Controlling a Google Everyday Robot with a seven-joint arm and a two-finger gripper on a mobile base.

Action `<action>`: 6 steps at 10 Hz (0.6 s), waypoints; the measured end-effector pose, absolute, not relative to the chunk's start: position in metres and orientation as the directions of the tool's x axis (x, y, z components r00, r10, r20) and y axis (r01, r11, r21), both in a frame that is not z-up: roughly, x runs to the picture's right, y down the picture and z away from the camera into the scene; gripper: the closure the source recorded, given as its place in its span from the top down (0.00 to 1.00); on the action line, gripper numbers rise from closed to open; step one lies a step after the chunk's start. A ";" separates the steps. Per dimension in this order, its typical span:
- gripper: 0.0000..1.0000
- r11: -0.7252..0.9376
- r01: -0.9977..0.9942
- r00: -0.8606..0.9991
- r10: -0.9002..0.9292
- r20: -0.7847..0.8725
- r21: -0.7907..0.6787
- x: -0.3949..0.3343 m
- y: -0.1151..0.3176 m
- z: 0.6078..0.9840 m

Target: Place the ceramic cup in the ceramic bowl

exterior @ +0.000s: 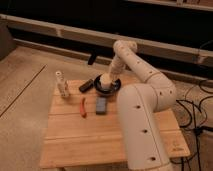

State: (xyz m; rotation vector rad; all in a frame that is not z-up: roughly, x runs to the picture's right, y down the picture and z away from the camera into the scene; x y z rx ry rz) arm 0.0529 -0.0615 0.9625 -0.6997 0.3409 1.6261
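Resting tool [109,76], round cup [105,81], shallow bowl [115,88]

Looks like robotics lab: speckled hard floor [22,107], small wooden table [95,137] as test bench, loose cables [192,107] on floor, long dark shelving [75,35] behind. Gripper [111,76] above table's far edge.

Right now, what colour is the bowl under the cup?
Dark blackish; the ceramic bowl shows in the camera view, tool above the ceramic cup.
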 end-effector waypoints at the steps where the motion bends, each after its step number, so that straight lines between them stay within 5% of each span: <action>1: 0.80 -0.182 -0.969 -0.042 0.791 -0.610 -0.169 0.052 -0.064 0.963; 6: 0.80 -0.181 -0.969 -0.042 0.790 -0.611 -0.167 0.053 -0.063 0.963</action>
